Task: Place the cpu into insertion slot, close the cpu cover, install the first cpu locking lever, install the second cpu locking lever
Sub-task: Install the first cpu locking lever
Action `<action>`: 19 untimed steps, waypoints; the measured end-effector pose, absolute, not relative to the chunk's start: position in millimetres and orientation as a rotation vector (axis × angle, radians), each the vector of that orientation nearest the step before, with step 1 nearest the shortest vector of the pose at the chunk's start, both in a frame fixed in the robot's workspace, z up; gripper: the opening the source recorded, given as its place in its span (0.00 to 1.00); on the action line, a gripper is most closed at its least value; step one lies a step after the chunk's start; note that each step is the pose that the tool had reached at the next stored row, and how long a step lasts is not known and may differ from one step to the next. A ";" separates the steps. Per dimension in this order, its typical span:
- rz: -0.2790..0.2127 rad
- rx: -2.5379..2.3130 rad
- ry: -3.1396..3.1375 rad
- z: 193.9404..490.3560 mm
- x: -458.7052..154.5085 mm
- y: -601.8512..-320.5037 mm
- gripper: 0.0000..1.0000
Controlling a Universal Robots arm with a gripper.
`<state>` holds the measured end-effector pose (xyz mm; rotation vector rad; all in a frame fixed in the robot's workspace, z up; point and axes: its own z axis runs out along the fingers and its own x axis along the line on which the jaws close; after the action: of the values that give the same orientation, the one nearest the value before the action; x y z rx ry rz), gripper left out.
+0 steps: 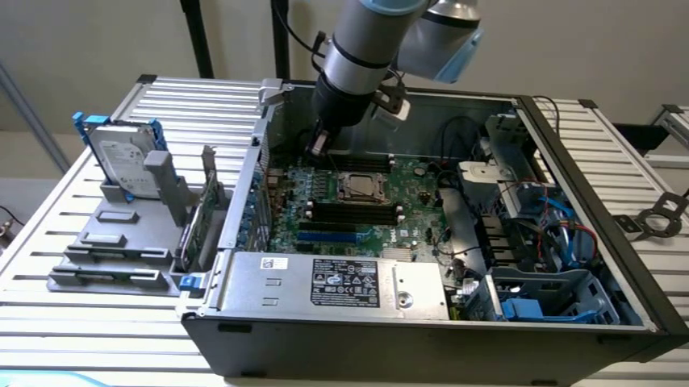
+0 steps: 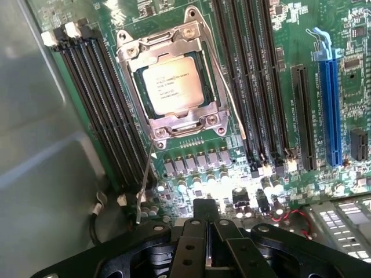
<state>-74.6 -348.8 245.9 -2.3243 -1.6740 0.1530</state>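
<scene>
Slatted metal table (image 1: 64, 242) under me, with an open computer case (image 1: 431, 355) lying on its side and the motherboard (image 1: 366, 214) facing up. My gripper (image 1: 315, 145) hangs over the far part of the board, toward the exterior view's left of the socket and above it, touching nothing. Seen from my wrist, my gripper (image 2: 207, 255) has its fingers pressed together with only a thin seam between them, and they carry nothing.

The cpu (image 2: 174, 87) sits flat in its socket, its pale metal top facing up. The cpu cover (image 2: 164, 45) is down over it, framing the chip on all four sides. One thin wire lever (image 2: 229, 92) runs along an edge of the cover. A second lever (image 2: 146, 179) angles away from a corner of the frame, out across the board. Dark memory slots (image 2: 110, 116) flank the socket. In the near part of the case lies a labelled silver box (image 1: 334, 282).
</scene>
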 end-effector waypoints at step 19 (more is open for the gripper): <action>0.087 -2.553 -1.274 245.9 -74.6 -348.8 0.11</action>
<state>-74.6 -348.8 245.9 -2.5532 -1.2744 0.0874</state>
